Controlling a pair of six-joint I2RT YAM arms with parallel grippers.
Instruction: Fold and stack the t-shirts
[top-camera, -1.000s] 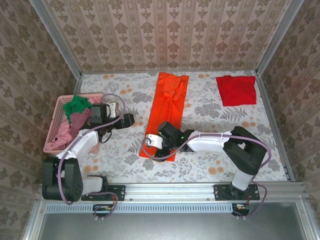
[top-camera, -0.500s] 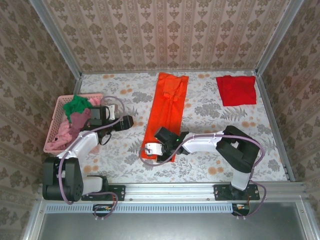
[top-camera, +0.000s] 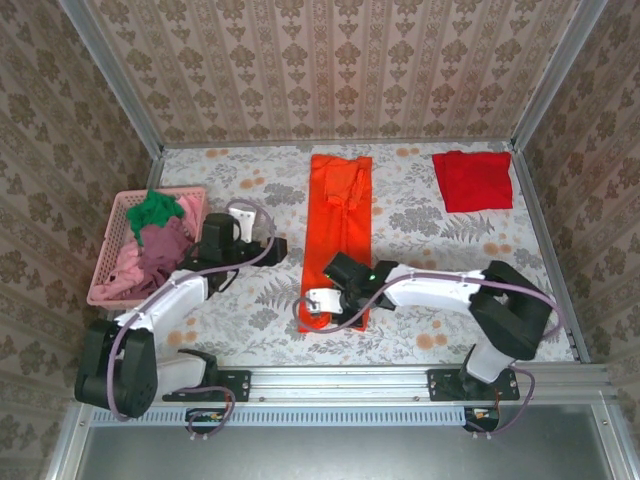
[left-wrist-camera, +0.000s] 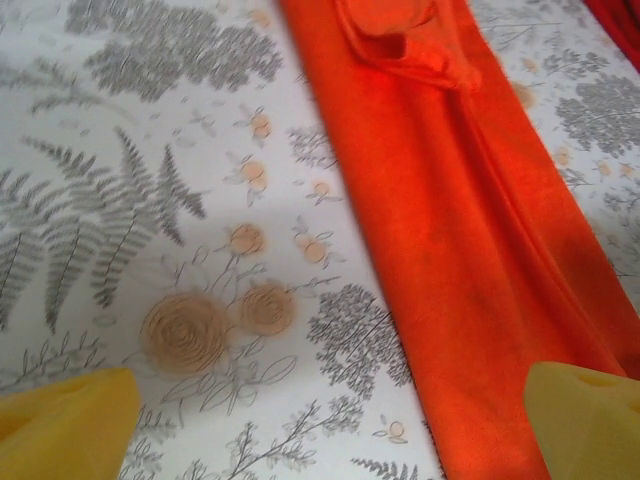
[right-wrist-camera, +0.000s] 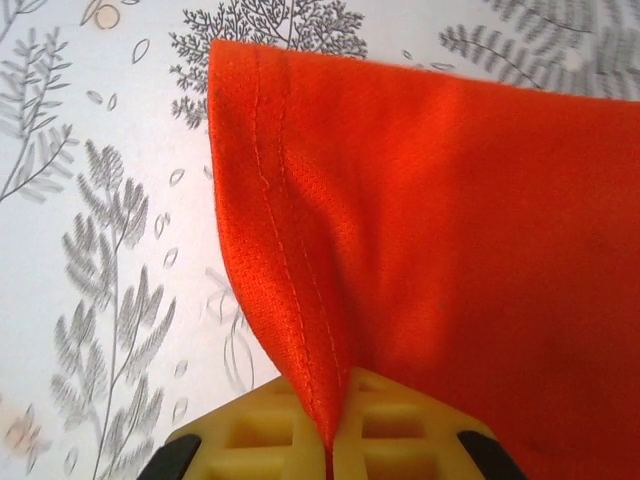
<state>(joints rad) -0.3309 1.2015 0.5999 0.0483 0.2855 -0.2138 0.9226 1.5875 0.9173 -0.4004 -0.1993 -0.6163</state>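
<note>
A: Though clamped together on the near hem of the orange t-shirt (top-camera: 338, 235), low in the middle of the frame: anything crowding the right fingers (right-wrist-camera: 300, 435)?
B: Only bare flowered table (top-camera: 430, 235) on both sides. Beside the orange strip's left edge, left fingers (left-wrist-camera: 70, 415) spread wide apart, gripping nothing.
A: Room toward the edges?
B: Plenty. Folded red t-shirt (top-camera: 473, 180) at upper right, well apart, near the table's far corner.
A: And the pink basket (top-camera: 112, 235)?
B: At centre left, by the table's edge. Heaped with a green t-shirt (top-camera: 155, 208) uppermost in frame, a mauve t-shirt (top-camera: 165, 245) below, a pink t-shirt (top-camera: 120, 275) lowest.
</note>
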